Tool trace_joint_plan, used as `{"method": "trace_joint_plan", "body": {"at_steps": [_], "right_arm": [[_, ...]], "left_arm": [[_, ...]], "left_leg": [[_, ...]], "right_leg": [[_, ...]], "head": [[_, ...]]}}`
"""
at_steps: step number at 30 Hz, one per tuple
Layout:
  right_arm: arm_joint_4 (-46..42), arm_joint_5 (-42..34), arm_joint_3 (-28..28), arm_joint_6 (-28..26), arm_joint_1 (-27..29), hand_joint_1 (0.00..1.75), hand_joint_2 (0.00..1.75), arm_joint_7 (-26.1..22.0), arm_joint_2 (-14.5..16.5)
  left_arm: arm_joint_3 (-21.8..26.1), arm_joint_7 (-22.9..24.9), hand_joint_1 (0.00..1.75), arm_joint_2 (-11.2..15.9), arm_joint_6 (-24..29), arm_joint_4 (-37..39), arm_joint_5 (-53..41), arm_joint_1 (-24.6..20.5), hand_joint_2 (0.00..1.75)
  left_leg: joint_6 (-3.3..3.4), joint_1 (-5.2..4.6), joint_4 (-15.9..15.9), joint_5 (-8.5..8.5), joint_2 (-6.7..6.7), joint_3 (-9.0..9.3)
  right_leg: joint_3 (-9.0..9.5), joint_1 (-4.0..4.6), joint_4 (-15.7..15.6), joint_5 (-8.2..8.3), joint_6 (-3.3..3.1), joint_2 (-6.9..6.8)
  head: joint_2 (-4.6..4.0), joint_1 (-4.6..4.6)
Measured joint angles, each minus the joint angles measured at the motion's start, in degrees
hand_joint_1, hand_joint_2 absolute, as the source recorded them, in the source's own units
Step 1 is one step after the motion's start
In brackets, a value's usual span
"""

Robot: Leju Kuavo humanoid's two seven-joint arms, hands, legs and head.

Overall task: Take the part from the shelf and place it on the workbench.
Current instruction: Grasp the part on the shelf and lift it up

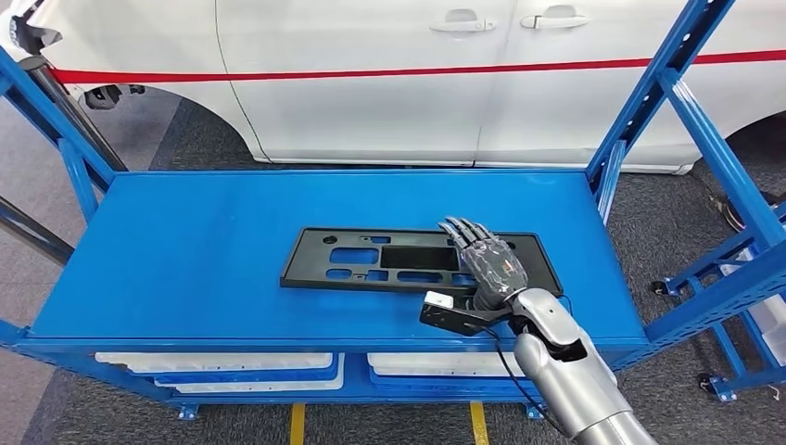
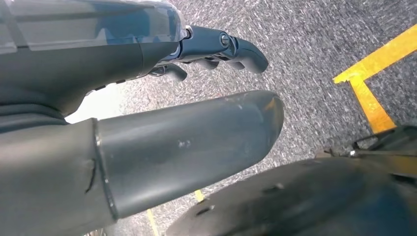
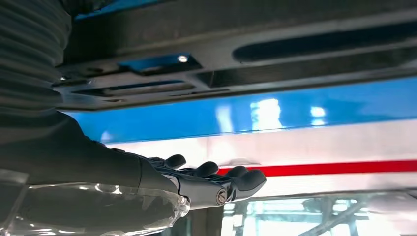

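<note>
The flat black plastic part with rectangular cut-outs (image 1: 422, 261) is lying on the blue metal shelf top (image 1: 204, 250), its long axis running crosswise to the fingers. The right hand (image 1: 489, 264) is hovering over the part's right end, fingers stretched out straight and holding nothing, the part directly beneath them. The left hand (image 2: 211, 49) is hanging over grey carpet, empty, fingers loosely curled.

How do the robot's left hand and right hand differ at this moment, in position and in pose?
The right hand reaches out above the black part on the blue shelf; the left hand hangs over grey floor. The right hand's fingers stretch flat; the left hand's curl slightly. Both hold nothing.
</note>
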Motion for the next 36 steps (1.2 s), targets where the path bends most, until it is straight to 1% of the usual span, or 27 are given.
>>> {"method": "trace_joint_plan", "body": {"at_steps": [1,2,3,4,5,6,7,10,11,14,15,20,25,36], "right_arm": [[0.68,1.57,0.32,-0.84,-0.05,0.00,1.75,1.18,0.20],[1.45,3.19,0.67,-1.65,-0.17,0.00,1.75,2.25,0.40],[2.22,4.55,1.03,-2.29,-0.36,0.00,1.75,3.04,0.61],[3.01,5.53,1.36,-2.80,-0.62,0.00,1.75,3.55,0.78],[3.73,6.08,1.59,-3.18,-0.91,0.00,1.75,3.79,0.91],[4.32,6.32,1.79,-3.47,-1.23,0.00,1.75,3.90,0.98],[4.85,6.45,1.95,-3.70,-1.54,0.00,1.75,3.93,0.99],[5.99,6.62,2.35,-3.94,-2.28,0.00,1.75,4.03,1.01],[6.27,6.63,2.44,-3.96,-2.44,0.38,1.75,4.06,1.04],[7.00,6.88,2.58,-3.91,-2.73,1.68,1.75,4.75,1.14],[7.30,6.99,2.60,-3.97,-2.74,1.75,1.75,5.08,1.18],[8.77,7.15,2.61,-4.63,-2.55,1.75,1.75,5.43,1.49],[9.37,7.06,2.60,-4.61,-2.57,1.75,1.75,5.04,1.67],[9.97,7.11,2.58,-4.60,-2.93,1.75,1.75,4.10,1.67]], "left_arm": [[0.03,-0.05,0.00,0.00,0.22,0.08,0.21,0.00,0.00],[0.05,-0.07,0.00,0.00,0.48,0.17,0.54,-0.01,0.00],[0.08,-0.10,0.00,0.00,0.68,0.25,0.92,-0.02,0.00],[0.09,-0.13,0.00,0.00,0.84,0.36,1.27,-0.04,0.00],[0.10,-0.15,0.00,-0.01,0.96,0.47,1.57,-0.09,0.00],[0.10,-0.16,0.00,-0.02,1.05,0.58,1.75,-0.18,0.00],[0.12,-0.16,0.00,-0.03,1.12,0.72,1.89,-0.26,0.00],[0.20,-0.16,0.00,-0.07,1.23,0.97,2.09,-0.39,0.00],[0.21,-0.17,0.00,-0.07,1.24,1.01,2.10,-0.42,0.00],[0.23,-0.30,0.00,-0.07,1.34,1.09,2.67,-0.46,0.00],[0.25,-0.40,0.00,-0.07,1.39,1.12,3.11,-0.47,0.00],[0.26,-0.73,0.00,-0.07,1.48,1.25,4.62,-0.50,0.00],[0.26,-0.75,0.00,-0.07,1.37,1.25,5.78,-0.49,0.00],[0.26,-0.75,0.00,-0.06,0.66,1.25,6.23,-0.48,0.00]], "left_leg": [[-0.04,0.01,0.73,0.75,0.00,-0.90],[-0.01,0.01,-0.90,2.63,0.01,-0.60],[0.08,0.02,-4.50,5.24,0.04,0.74],[0.25,0.01,-8.44,7.32,0.09,2.42],[0.45,-0.04,-11.81,8.63,0.12,3.85],[0.66,-0.03,-13.98,9.21,0.11,4.77],[0.81,-0.05,-14.75,9.06,0.08,5.10],[1.05,-0.13,-15.06,9.05,-0.02,5.24],[1.15,-0.16,-15.06,8.99,-0.03,5.26],[1.43,-0.19,-15.06,8.84,-0.04,5.33],[1.48,-0.20,-15.06,8.82,-0.04,5.35],[1.73,-0.28,-15.02,8.79,-0.03,5.34],[1.74,-0.28,-15.00,8.80,-0.04,5.36],[1.73,-0.11,-15.02,8.80,-0.05,5.42]], "right_leg": [[0.25,0.02,0.03,-0.20,0.02,0.00],[0.56,0.02,0.10,-0.44,0.10,0.03],[0.91,0.00,0.22,-0.76,0.24,0.09],[1.19,0.02,0.40,-1.12,0.44,0.15],[1.28,0.13,0.69,-1.46,0.69,0.24],[1.26,0.27,0.95,-1.72,0.92,0.31],[1.17,0.43,1.08,-1.84,0.91,0.38],[1.28,0.60,0.89,-1.87,0.51,0.46],[1.37,0.59,0.75,-1.87,0.54,0.44],[1.56,0.59,0.40,-1.83,0.62,0.44],[1.60,0.59,0.34,-1.80,0.68,0.44],[1.70,0.54,0.18,-1.66,1.17,0.44],[1.71,0.53,0.17,-1.67,1.73,0.40],[1.73,0.68,0.23,-1.72,1.74,0.35]], "head": [[0.00,0.00],[0.00,-0.01],[0.00,0.00],[0.00,0.01],[0.00,0.01],[0.00,0.04],[0.00,0.06],[0.00,0.09],[0.00,0.10],[0.00,0.11],[0.00,0.10],[0.00,0.10],[0.00,0.09],[0.00,0.09]]}}
